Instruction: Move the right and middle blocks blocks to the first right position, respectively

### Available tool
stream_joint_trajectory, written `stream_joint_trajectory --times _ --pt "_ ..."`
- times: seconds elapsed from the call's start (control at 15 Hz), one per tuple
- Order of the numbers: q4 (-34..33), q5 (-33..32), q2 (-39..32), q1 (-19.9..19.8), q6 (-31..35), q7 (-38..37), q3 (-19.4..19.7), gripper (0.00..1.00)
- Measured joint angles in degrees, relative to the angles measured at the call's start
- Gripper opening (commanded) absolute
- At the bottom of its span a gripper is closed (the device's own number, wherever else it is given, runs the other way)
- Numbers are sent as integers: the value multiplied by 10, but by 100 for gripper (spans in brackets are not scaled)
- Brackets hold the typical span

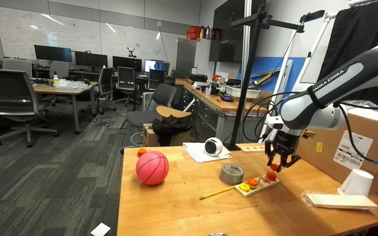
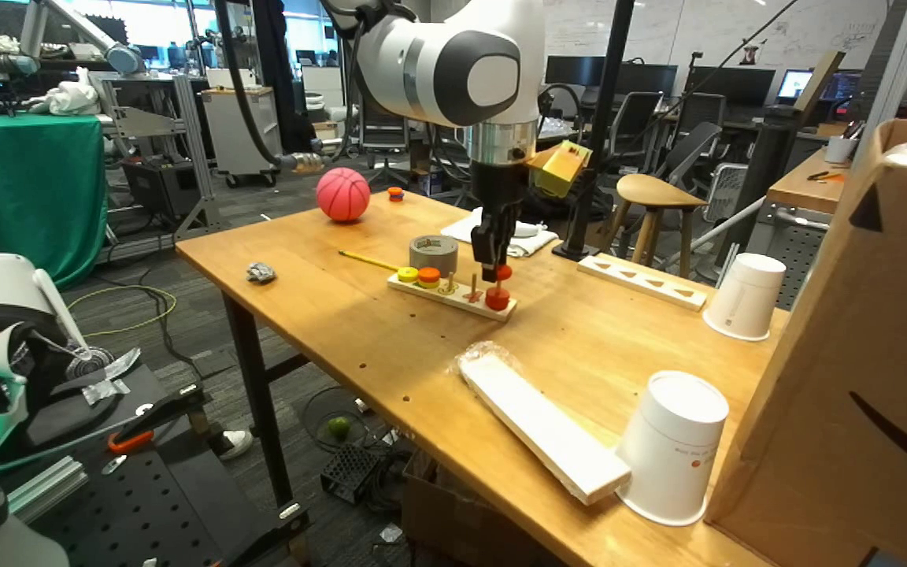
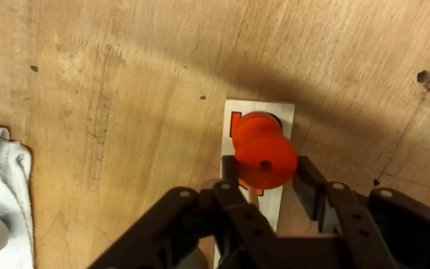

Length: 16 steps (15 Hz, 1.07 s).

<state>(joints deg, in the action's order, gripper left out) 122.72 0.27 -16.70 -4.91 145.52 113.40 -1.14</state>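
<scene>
Cardboard box: nearest the camera in an exterior view, it walls off one side of my surface.
Paper cup: mouth down, just beside the box; the wrapped board ends at its flank.
Open room: a stretch of wood separates the peg board from the wrapped board; another runs out to the surface's long edge.
Far side: the tape roll stands just beside the peg board, and the pencil points at its end.
Far corner: the pink ball rests near the edge, well apart from my pincer.
Peg board, in order: yellow block, orange block, two pegs, then the lower red piece at the opposite end.
Pincer: my fingers are parted only as far as the red block pinched between them, one on each side in the wrist view.
Red block: held above the lower red piece, a gap showing in both exterior views; whether a peg enters its hole, I cannot tell.
</scene>
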Motion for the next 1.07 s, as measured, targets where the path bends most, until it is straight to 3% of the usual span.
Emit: stream_joint_trajectory --times 0.8,0.87,0.93,1.0,1.07 --pt "0 10 -3 -4 -8 0 -7 25" --pt "0 12 -4 -5 -10 0 -7 32" --pt "0 14 -4 -6 -12 0 -8 67" --pt "0 15 -5 -7 -13 0 -8 67" --pt "0 17 -6 -8 -14 0 -8 74"
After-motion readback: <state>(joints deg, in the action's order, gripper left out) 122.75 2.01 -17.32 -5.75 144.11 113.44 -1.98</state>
